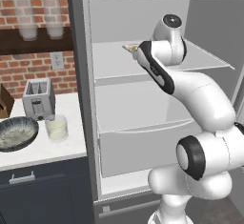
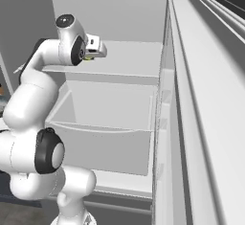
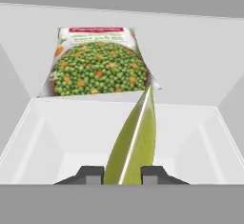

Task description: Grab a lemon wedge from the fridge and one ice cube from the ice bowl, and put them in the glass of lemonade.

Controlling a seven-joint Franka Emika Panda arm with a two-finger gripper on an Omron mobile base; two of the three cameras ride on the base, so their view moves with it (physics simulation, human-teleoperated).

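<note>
The lemon wedge [image 3: 136, 137], a slim yellow-green slice, stands on edge between the fingertips of my gripper [image 3: 122, 174], and both tips touch its sides. My hand reaches in over the upper shelf of the open fridge [image 1: 143, 106]. A speck of yellow-green shows under the hand in the right base view. On the counter to the left of the fridge stand the glass of lemonade [image 1: 56, 127] and, at its left, the ice bowl [image 1: 16, 133].
A bag of frozen peas and carrots [image 3: 97, 61] lies flat on the shelf just behind the wedge. A silver toaster [image 1: 38, 98] stands behind the glass. The open fridge door [image 2: 191, 123] runs along the right.
</note>
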